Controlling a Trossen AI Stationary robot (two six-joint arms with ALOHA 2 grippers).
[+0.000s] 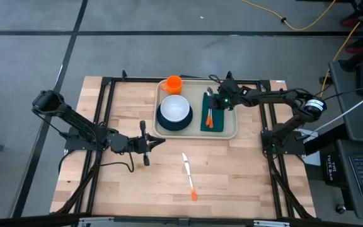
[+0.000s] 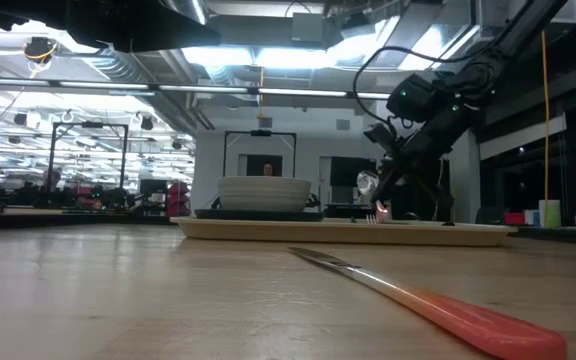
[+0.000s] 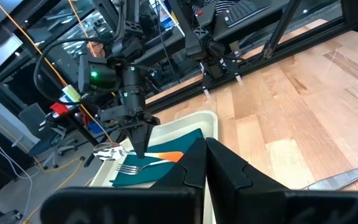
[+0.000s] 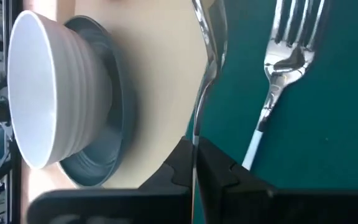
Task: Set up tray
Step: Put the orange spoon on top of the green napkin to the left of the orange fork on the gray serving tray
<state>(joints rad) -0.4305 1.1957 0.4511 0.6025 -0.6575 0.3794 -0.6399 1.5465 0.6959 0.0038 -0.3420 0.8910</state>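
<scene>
a: nearest me in the low view is the knife [image 2: 438, 302], orange handle toward the lens, blade running off toward the tray [image 2: 348, 231]. from above i see it lying alone on the wooden surface [image 1: 106, 189], well clear of the tray's near rim.

b: what does the overhead give you that the low one doesn't?

a: the layout on the tray. white bowl [image 1: 174, 108] on the teal plate [image 1: 166, 122], green napkin [image 1: 214, 113] beside it, orange cup [image 1: 173, 84] at the far rim. at table height the napkin is flattened out of sight and i can't find the cup.

b: and the right gripper [image 1: 210, 103]?

a: it's over the napkin's edge, on the side nearest the plate. its wrist view shows the fingers [image 4: 219, 168] pinched on a spoon [image 4: 207, 56] handle, the fork [image 4: 284, 68] lying alongside on the napkin. the spoon's bowl is cut off at the frame edge.

b: left side?

a: left gripper [image 1: 145, 143] is shut on nothing, hovering over bare surface just beside the tray's near left corner. its camera looks across at the other arm, but its own fingers block the tray's near part.
</scene>
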